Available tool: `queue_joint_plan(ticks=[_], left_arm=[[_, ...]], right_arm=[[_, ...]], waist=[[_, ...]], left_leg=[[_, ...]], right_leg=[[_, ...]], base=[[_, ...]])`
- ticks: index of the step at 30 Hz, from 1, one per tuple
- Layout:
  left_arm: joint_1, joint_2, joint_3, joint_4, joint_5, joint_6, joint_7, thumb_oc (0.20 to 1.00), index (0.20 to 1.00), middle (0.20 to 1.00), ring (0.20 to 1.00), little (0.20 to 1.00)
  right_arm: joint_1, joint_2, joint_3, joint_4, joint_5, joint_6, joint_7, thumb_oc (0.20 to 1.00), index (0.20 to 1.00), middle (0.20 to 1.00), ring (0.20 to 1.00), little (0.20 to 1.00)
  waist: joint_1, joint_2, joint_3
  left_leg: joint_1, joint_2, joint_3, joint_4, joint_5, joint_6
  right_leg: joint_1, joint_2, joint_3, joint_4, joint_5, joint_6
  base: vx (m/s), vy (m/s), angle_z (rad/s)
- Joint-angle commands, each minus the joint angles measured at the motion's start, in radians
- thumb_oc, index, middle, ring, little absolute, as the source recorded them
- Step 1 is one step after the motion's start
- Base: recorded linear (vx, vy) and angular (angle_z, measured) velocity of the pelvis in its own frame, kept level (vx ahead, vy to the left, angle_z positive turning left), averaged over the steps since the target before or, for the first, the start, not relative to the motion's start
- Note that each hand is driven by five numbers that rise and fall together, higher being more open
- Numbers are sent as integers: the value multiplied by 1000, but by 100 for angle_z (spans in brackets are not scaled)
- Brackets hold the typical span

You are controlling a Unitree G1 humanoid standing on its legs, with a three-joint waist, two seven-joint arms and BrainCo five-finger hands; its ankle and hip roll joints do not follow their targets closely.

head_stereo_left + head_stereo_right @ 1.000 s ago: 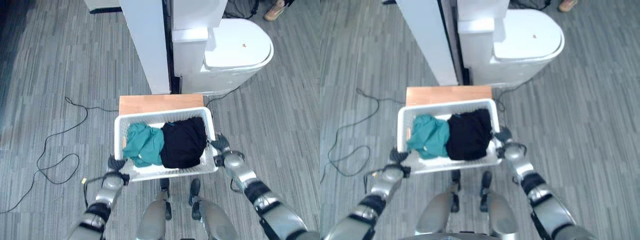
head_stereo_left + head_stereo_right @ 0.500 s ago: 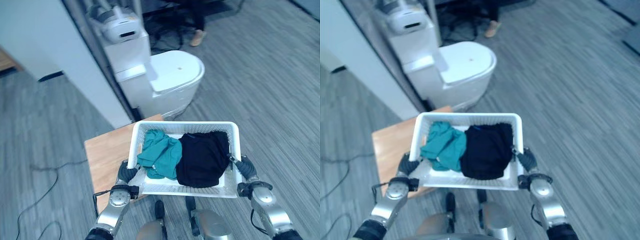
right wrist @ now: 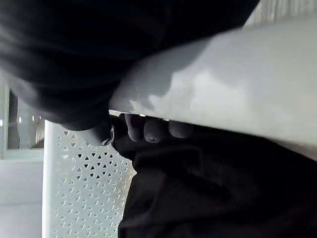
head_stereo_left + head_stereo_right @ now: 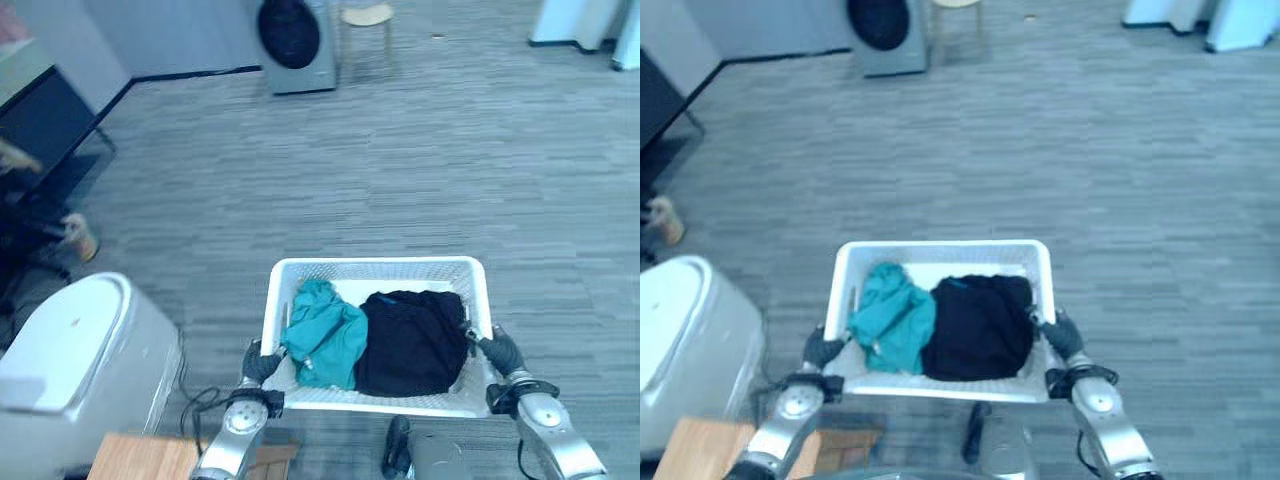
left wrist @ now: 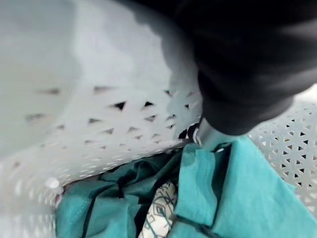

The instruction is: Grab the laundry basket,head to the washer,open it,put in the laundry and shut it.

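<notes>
Left eye view: white laundry basket [image 4: 277, 300] carried above grey floor, holding teal garment [image 4: 325, 345] beside black garment [image 4: 412, 342]. Left hand [image 4: 260, 364] and right hand [image 4: 499, 352] clasp opposite rims, fingers curled over. Washer [image 4: 291, 40] stands well apart.

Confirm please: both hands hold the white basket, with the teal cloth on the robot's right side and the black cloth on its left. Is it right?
Not quite. In the left eye view the teal cloth lies on the robot's left and the black cloth on its right. Both hands, left and right, do hold the white basket.

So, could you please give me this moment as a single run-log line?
phase: carrying | left hand: on laundry basket side | right hand: opposite side | load: teal garment, black garment | washer: far ahead
</notes>
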Motion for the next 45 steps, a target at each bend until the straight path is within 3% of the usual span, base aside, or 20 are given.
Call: queue_joint_plan(ticks=[1,5,8,12,13,16,18,23,24,27,30,31,32,35,36,37,38,39,42,45], left_arm=[[-15,43,9,-120,-41,-105,-11,200,200,200,200,200],[7,54,31,-145,-37,-98,-15,200,200,200,200,200],[16,51,43,-147,-33,-95,-19,200,200,200,200,200],[60,59,65,-152,-30,-93,-35,200,200,200,200,200],[62,60,63,-145,-30,-94,-32,200,200,200,200,200],[48,78,53,-134,-28,-89,-28,200,200,200,200,200],[43,95,53,-128,-25,-91,-23,200,200,200,200,200],[41,100,48,-131,-26,-95,-29,200,200,200,200,200],[45,99,49,-137,-29,-97,-37,200,200,200,200,200],[39,83,62,-114,-24,-90,-44,200,200,200,200,200],[39,78,70,-103,-16,-93,-40,200,200,200,200,200],[52,71,58,-104,6,-95,-65,200,200,200,200,200],[54,60,56,-97,5,-97,-67,200,200,200,200,200],[49,58,44,-101,-15,-91,-74,200,200,200,200,200],[39,57,37,-102,-23,-89,-78,200,200,200,200,200],[31,57,34,-98,-26,-88,-72,200,200,200,200,200],[30,58,34,-98,-26,-88,-72,200,200,200,200,200],[35,61,43,-101,-27,-90,-72,200,200,200,200,200],[71,63,69,-123,-17,-82,-75,200,200,200,200,200],[95,56,95,-133,-8,-76,-75,200,200,200,200,200]], right_arm=[[-107,-5,-6,-68,-1,-96,19,200,200,200,200,200],[-117,-4,-2,-41,8,-101,6,200,200,200,200,200],[-107,-1,-12,-33,10,-102,5,200,200,200,200,200],[-77,10,-19,-27,-8,-92,33,200,200,200,200,200],[-69,22,-10,-23,-10,-100,37,200,200,200,200,200],[-72,29,4,-21,-27,-98,52,200,200,200,200,200],[-75,28,13,-22,-45,-97,64,200,200,200,200,200],[-76,19,12,-17,-54,-89,74,200,200,200,200,200],[-74,16,3,-12,-40,-88,74,200,200,200,200,200],[-64,20,-16,7,-36,-81,62,200,200,200,200,200],[-51,24,-19,15,-36,-80,65,200,200,200,200,200],[-13,29,-37,9,-45,-74,77,200,200,200,200,200],[2,27,-45,14,-48,-80,78,200,200,200,200,200],[18,15,-77,8,-8,-80,70,200,200,200,200,200],[12,8,-78,8,-9,-78,66,200,200,200,200,200],[2,-1,-77,14,-8,-77,58,200,200,200,200,200],[2,0,-77,14,-8,-76,58,200,200,200,200,200],[-1,-5,-75,19,-13,-74,61,200,200,200,200,200],[-9,-2,-59,46,-29,-67,65,200,200,200,200,200],[2,6,-69,54,-48,-67,61,200,200,200,200,200]], waist=[[58,-43,43],[114,-29,51],[137,-27,51],[164,-37,20],[177,-50,12],[175,-81,16],[162,-79,26],[121,-32,46],[95,-28,59],[59,-42,61],[50,-44,63],[25,-53,45],[16,-46,30],[16,-48,42],[22,-62,50],[44,-67,63],[43,-69,61],[54,-70,56],[100,-56,43],[129,-44,37]], left_leg=[[-25,-159,-46,-186,-31,93],[-121,-158,-77,-466,148,73],[-165,-135,-40,-619,198,63],[-168,-107,-15,-608,231,81],[-175,-118,-23,-569,259,91],[-145,-159,-20,-502,207,139],[-81,-179,-10,-495,156,166],[65,-187,-34,-538,90,169],[128,-199,-47,-543,48,157],[218,-221,-80,-558,-15,124],[272,-220,-90,-550,-57,111],[307,-235,-121,-526,-98,109],[313,-228,-132,-487,-88,91],[182,-181,-128,-149,40,32],[119,-177,-108,-129,45,43],[16,-181,-91,-121,6,66],[13,-184,-91,-124,10,67],[-13,-184,-85,-183,-10,80],[-94,-151,-84,-417,138,72],[-123,-114,-8,-634,209,63]], right_leg=[[133,48,261,-203,-12,87],[217,110,323,-229,-53,86],[288,130,349,-232,-106,90],[387,127,391,-197,-168,111],[385,118,398,-150,-141,123],[267,52,410,135,57,210],[177,4,385,283,160,224],[6,-19,286,229,57,182],[-47,-16,245,97,28,173],[-93,6,222,-187,90,195],[-118,-10,177,-213,116,203],[-96,6,255,-191,119,186],[-79,20,273,-183,125,169],[4,42,275,-200,101,121],[25,32,272,-214,88,111],[67,39,273,-223,62,102],[64,36,273,-223,64,102],[86,43,280,-226,44,107],[186,93,320,-225,-19,98],[302,123,350,-206,-97,101]], base=[[381,-88,-89],[413,-40,-95],[589,45,5],[575,95,-15],[951,159,3],[514,123,-24],[480,119,9],[466,78,24],[543,-48,21],[675,-124,25],[465,-121,79],[804,-225,95],[787,-251,89],[467,-268,83],[436,-265,73],[298,-160,17],[434,-145,-10],[455,-80,-42],[627,-58,-55],[829,16,-78]])
